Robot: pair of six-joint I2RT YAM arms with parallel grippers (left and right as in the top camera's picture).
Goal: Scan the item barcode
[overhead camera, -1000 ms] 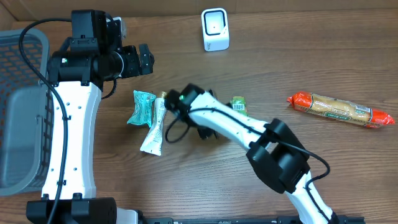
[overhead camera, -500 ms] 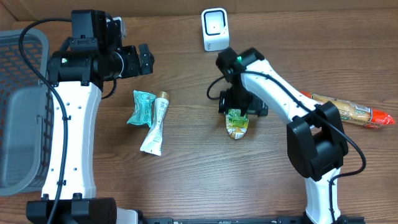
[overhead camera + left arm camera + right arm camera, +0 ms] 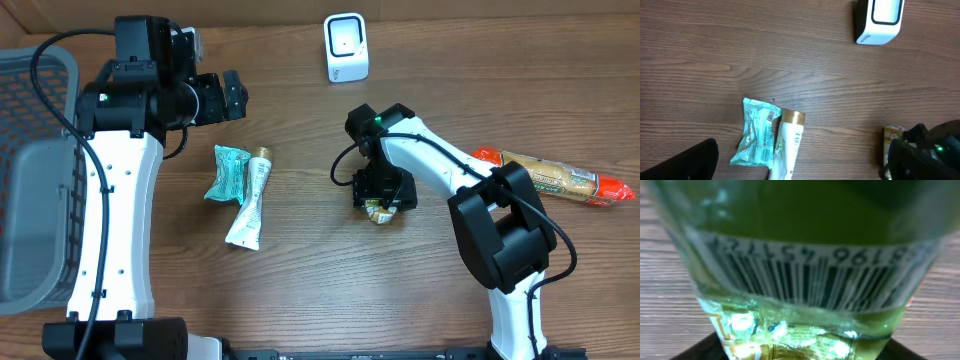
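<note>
Sitting right under the right gripper (image 3: 383, 190), the green pouch (image 3: 381, 212) pokes out just past its fingers, low over the brown table (image 3: 330, 300). In the right wrist view the pouch fills almost everything, and its barcode (image 3: 805, 282) of black lines shows big and close, upside down. I cannot tell if this hand is squeezing the pouch or only hanging over it, because its fingers are mostly hidden. The white scanner (image 3: 346, 47) stands well away from this hand, farther out on the table. So I think the scan is not done yet. The pouch needs a sure grip, a lift, and a trip to the scanner with the black lines turned toward it. A long orange pack (image 3: 548, 175) lies off to this hand's right. A teal packet (image 3: 226, 172) and a white tube (image 3: 250, 205) lie touching on its left. The left gripper (image 3: 228, 95) hangs spread wide with nothing in it, beyond those two.
</note>
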